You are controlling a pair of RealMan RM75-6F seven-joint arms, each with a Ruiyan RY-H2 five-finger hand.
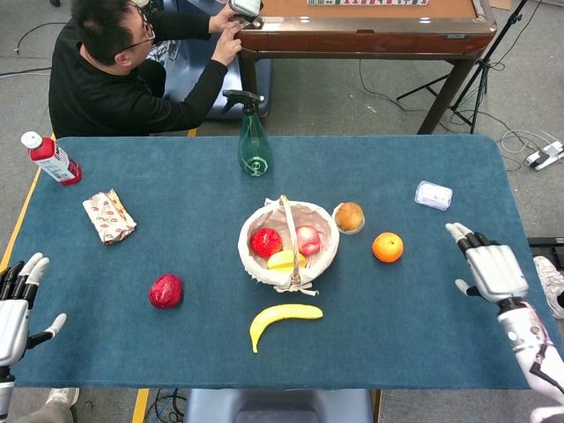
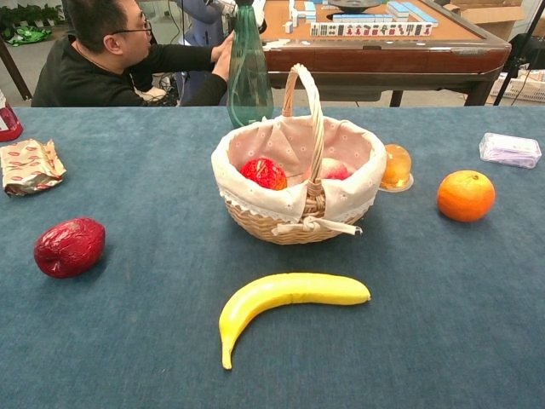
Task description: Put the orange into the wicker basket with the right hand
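The orange lies on the blue table, right of the wicker basket. The basket has a white lining and an upright handle, with a red fruit, a pink apple and something yellow inside. My right hand is over the table's right part, open and empty, its fingers pointing up-left, about a hand's width right of the orange. My left hand hangs open off the table's left edge. The chest view shows neither hand.
A jelly cup stands between basket and orange. A banana lies in front of the basket and a dark red fruit to the left. Spray bottle, red bottle, snack packet and clear packet sit further back. A person crouches beyond the table.
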